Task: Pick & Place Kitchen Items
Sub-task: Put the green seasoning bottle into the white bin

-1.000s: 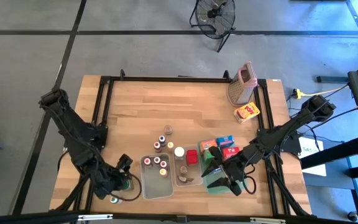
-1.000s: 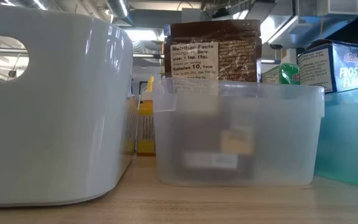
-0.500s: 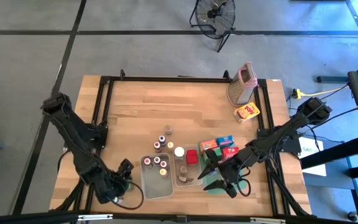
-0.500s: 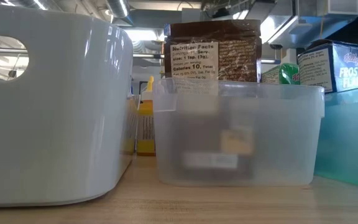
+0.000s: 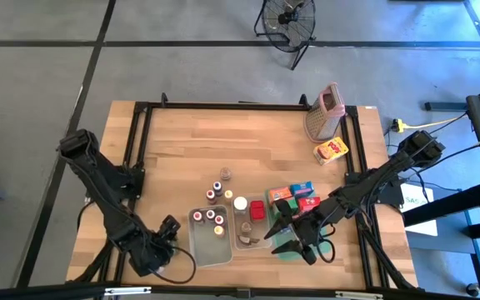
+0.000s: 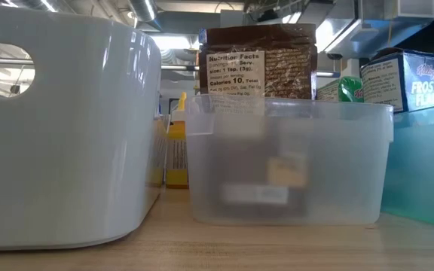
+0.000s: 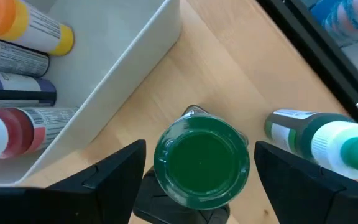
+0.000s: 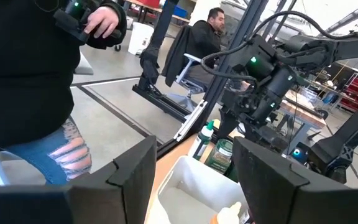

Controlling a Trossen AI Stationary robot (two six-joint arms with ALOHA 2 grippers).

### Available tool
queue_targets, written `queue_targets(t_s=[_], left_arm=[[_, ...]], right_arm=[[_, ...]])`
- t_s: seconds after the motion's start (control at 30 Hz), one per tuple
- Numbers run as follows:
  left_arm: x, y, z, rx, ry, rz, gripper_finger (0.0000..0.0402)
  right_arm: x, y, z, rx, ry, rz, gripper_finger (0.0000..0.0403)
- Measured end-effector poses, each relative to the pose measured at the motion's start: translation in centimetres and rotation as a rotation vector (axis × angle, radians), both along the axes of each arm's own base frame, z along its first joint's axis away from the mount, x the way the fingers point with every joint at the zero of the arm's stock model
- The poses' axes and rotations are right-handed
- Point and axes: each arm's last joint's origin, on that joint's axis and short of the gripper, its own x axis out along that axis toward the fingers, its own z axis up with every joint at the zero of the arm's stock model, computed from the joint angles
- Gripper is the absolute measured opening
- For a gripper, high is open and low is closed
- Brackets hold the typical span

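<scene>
My left gripper (image 5: 155,252) is open at the table's near-left corner. In the left wrist view its fingers (image 7: 114,171) stand on either side of an upright green-capped jar (image 7: 201,162) without touching it. A bottle with a white and green cap (image 7: 322,140) lies beside it. My right gripper (image 5: 288,236) hangs open over the green tray (image 5: 283,252). Small jars (image 5: 217,185) and colourful cartons (image 5: 302,189) stand mid-table. A white tub (image 5: 209,236) holds red-capped jars.
A clear tub (image 5: 251,233) sits beside the white tub. The metal grater (image 5: 325,112) and a yellow carton (image 5: 332,150) are near the far-right corner. The far-left half of the table is bare wood. People show in the room in the right wrist view (image 8: 36,74).
My left gripper has moved toward the table's near edge and now covers the green-capped jar in the high view. My right gripper has shifted slightly toward the left.
</scene>
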Motion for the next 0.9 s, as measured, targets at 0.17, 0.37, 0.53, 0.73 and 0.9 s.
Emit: queue_targets(t_s=[0.17,0.37,0.53,0.73,0.9], left_arm=[[0.11,-0.15,-0.41,0.023,0.006,-0.029,0.0296],[0.12,-0.17,-0.45,0.025,0.007,-0.031,0.0281],[0.15,-0.14,-0.45,0.016,0.021,-0.041,0.0242],[0.16,-0.15,-0.39,0.019,0.018,-0.067,0.0206],[0.17,-0.17,-0.39,0.024,0.014,-0.088,0.0206]], right_arm=[[0.04,-0.07,-0.01,-0.003,0.000,-0.030,0.0213],[0.04,-0.08,-0.02,-0.003,0.000,-0.033,0.0213],[0.05,-0.08,-0.02,-0.003,0.000,-0.033,0.0213],[0.05,-0.08,-0.02,-0.003,0.001,-0.033,0.0213],[0.03,-0.06,-0.02,-0.003,0.001,-0.032,0.0213]])
